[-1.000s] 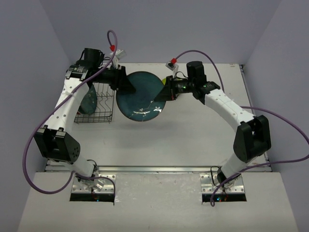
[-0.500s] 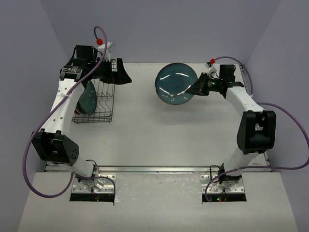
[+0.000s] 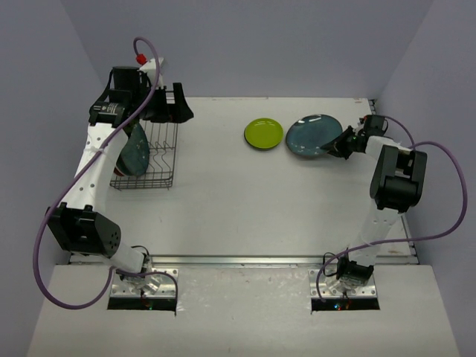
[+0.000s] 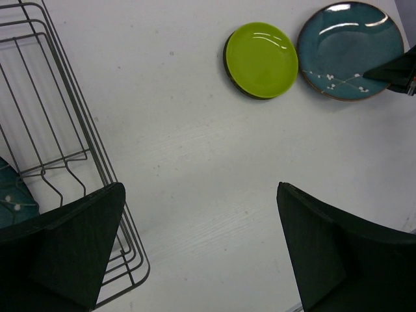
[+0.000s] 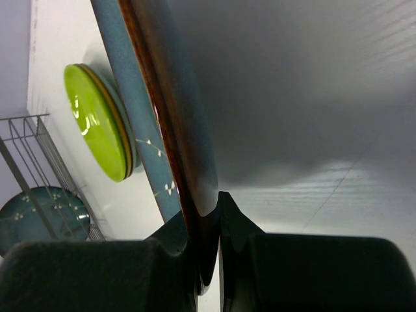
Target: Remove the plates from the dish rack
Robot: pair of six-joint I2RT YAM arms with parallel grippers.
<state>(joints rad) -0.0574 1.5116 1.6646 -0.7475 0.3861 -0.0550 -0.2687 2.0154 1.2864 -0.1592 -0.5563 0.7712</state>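
Note:
A bluish-teal plate with white flower marks (image 3: 311, 137) lies low, close to flat, at the far right of the table. My right gripper (image 3: 343, 143) is shut on its right rim. In the right wrist view the rim (image 5: 166, 104) runs down between the closed right gripper (image 5: 211, 221). A lime-green plate (image 3: 264, 134) lies flat just left of it. The black wire dish rack (image 3: 149, 175) stands at the far left with another teal plate (image 3: 134, 152) upright in it. My left gripper (image 4: 201, 247) hangs wide open and empty over the rack's right edge (image 4: 78, 130).
In the left wrist view the lime-green plate (image 4: 261, 60) and the held teal plate (image 4: 351, 49) sit side by side, far ahead. Purple cables loop beside both arms. The table's far edge runs close behind the rack and plates.
My right arm has swung the teal plate from mid-table to the far right and lowered it beside the lime-green plate. My left gripper let go of it, opened wide and drew back over the rack.

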